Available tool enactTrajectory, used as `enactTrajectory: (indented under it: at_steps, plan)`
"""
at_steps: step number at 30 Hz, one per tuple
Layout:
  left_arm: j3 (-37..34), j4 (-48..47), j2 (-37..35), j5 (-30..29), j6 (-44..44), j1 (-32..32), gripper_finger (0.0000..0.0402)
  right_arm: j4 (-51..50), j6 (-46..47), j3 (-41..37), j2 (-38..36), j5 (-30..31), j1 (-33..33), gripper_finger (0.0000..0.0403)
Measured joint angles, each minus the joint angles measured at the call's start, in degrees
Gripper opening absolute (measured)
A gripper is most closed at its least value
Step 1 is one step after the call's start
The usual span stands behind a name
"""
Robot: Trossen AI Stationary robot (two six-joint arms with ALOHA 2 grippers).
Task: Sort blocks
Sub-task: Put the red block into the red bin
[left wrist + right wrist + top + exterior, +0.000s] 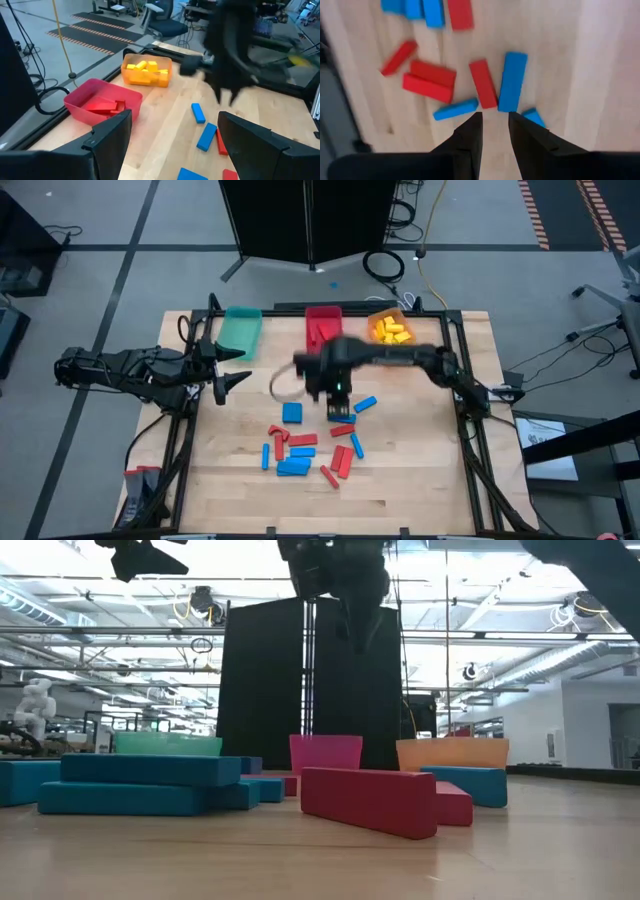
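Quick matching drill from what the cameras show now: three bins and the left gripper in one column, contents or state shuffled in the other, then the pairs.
1. orange bin
2. red bin
3. teal bin
4. left gripper

A. open, waiting at the table's left edge
B. yellow blocks inside
C. no blocks visible inside
D. red blocks inside

Pairs: 1-B, 2-D, 3-C, 4-A

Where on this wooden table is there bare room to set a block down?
Bare wood runs along the near edge of the wooden table, below the scattered red and blue blocks, and at the right side beyond them. The middle is crowded: blocks under the right gripper.
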Motion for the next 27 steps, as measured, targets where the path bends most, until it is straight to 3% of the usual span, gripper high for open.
enactTrajectory:
  at_steps: [6, 11, 16, 21, 27]
  plan:
    - [0.0, -0.05, 0.0, 0.0, 0.08, 0.0, 0.0302, 2.91, -1.63, -5.07, -0.39, 2.16, 7.03, 0.0102]
    - [0.0, -0.05, 0.0, 0.0, -0.25, 0.0, 0.0302, 8.19, -0.62, -11.37, -1.44, 1.94, 7.91, 0.0135]
    - [0.0, -0.15, 0.0, 0.0, -0.33, 0.0, 0.0302, 20.06, 4.53, -30.39, -9.79, 1.66, 7.7, 0.0166]
    - [0.0, -0.38, 0.0, 0.0, -0.31, 0.0, 0.0302, 40.71, 8.7, -51.27, -23.84, 2.94, 7.61, 0.017]
    - [0.0, -0.39, 0.0, -1.13, -0.4, 0.0, 0.0302, 61.81, 5.69, -64.59, -32.22, 9.58, 7.54, 0.017]
